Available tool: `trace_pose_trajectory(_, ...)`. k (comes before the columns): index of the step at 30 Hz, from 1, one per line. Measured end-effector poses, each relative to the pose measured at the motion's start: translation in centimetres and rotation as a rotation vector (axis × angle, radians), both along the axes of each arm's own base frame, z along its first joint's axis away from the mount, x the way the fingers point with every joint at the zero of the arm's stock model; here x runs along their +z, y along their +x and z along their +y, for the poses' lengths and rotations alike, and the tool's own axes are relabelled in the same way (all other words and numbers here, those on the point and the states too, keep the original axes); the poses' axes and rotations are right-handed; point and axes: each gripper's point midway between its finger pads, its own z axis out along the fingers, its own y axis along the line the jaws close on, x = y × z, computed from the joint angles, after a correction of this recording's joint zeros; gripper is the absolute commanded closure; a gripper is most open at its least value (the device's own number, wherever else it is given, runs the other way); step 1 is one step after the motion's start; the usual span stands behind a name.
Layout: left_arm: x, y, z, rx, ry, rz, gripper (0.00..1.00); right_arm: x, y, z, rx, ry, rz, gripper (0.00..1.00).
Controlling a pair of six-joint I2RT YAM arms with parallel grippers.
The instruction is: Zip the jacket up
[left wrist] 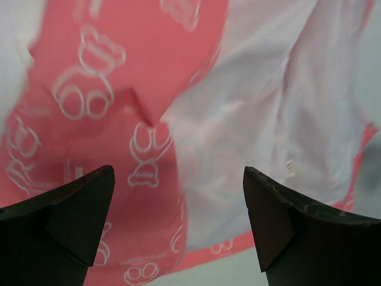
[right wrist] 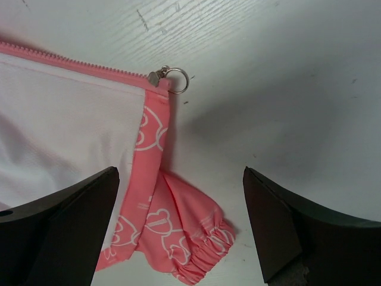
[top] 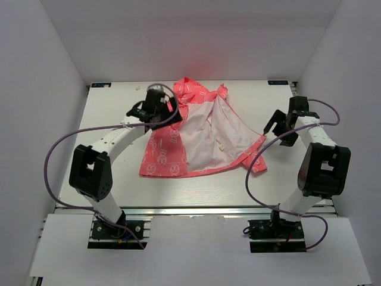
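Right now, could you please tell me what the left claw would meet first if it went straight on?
The jacket: the open left claw points at its spread front, about where the pink printed panel meets the white lining. How far off the fabric lies is unclear.

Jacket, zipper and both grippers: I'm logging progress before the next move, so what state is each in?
Jacket: unzipped, spread open, white lining up.
Zipper slider: at the end of its row of teeth, on one front edge only, ring pull lying flat.
Left gripper: open, holding nothing, over the pink front panel.
Right gripper: open, holding nothing, over the corner near the slider.
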Motion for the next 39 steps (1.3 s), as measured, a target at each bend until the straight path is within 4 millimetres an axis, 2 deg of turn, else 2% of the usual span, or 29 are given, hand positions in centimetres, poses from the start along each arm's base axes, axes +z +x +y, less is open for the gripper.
trace_pose_trajectory(3,-6.1,-2.7,-0.5,-0.067,0.004,0.159,0.02,-1.4,0.2,0.6,-0.004,0.051,0.024,0.11)
trace_pose_trajectory(4,-7.5,-3.3,-0.7,-0.083,0.002,0.195,0.02,-1.6,0.5,0.9,-0.001,0.064,0.017,0.11)
trace_pose_trajectory(6,-9.4,-4.1,-1.2,-0.109,-0.006,0.25,0.02,-2.0,1.1,1.5,0.001,0.09,0.007,0.12)
trace_pose_trajectory(9,-10.5,-4.2,-1.9,-0.131,-0.026,0.277,0.02,-3.0,2.0,2.3,0.001,0.129,0.005,0.15)
trace_pose_trajectory(14,-10.9,-3.9,-2.7,-0.145,-0.062,0.277,0.02,-5.2,2.1,2.6,-0.035,0.16,0.052,0.17)
trace_pose_trajectory(17,-11.4,-3.9,-2.9,-0.146,-0.07,0.289,0.02,-5.9,1.7,2.8,-0.054,0.172,0.068,0.21)
trace_pose_trajectory(20,-12.0,-3.8,-3.0,-0.142,-0.074,0.301,0.02,-6.1,1.9,3.3,-0.054,0.184,0.064,0.28)
trace_pose_trajectory(21,-12.1,-3.8,-3.1,-0.139,-0.076,0.304,0.02,-6.1,2.1,3.5,-0.055,0.189,0.061,0.38)
trace_pose_trajectory(23,-12.2,-3.8,-3.1,-0.136,-0.079,0.307,0.02,-6.3,2.3,4.0,-0.05,0.193,0.056,0.51)
trace_pose_trajectory(24,-12.2,-3.8,-3.1,-0.133,-0.081,0.308,0.02,-6.5,2.5,4.4,-0.048,0.203,0.056,0.63)
trace_pose_trajectory(27,-12.3,-3.5,-3.3,-0.13,-0.085,0.31,0.02,-6.9,3.0,4.9,-0.062,0.205,0.048,0.84)
trace_pose_trajectory(30,-12.4,-3.2,-3.5,-0.128,-0.086,0.312,0.02,-6.9,3.4,4.6,-0.083,0.182,0.038,0.96)
trace_pose_trajectory(31,-12.5,-2.9,-3.6,-0.128,-0.085,0.312,0.02,-6.9,3.6,4.4,-0.087,0.171,0.033,1.0)
trace_pose_trajectory(35,-12.3,-1.1,-4.4,-0.129,-0.09,0.297,0.02,-5.3,5.4,3.0,-0.105,0.097,-0.018,1.0)
trace_pose_trajectory(39,-11.5,0.8,-5.2,-0.132,-0.098,0.263,0.02,-1.5,8.7,1.7,-0.066,0.018,-0.135,1.0)
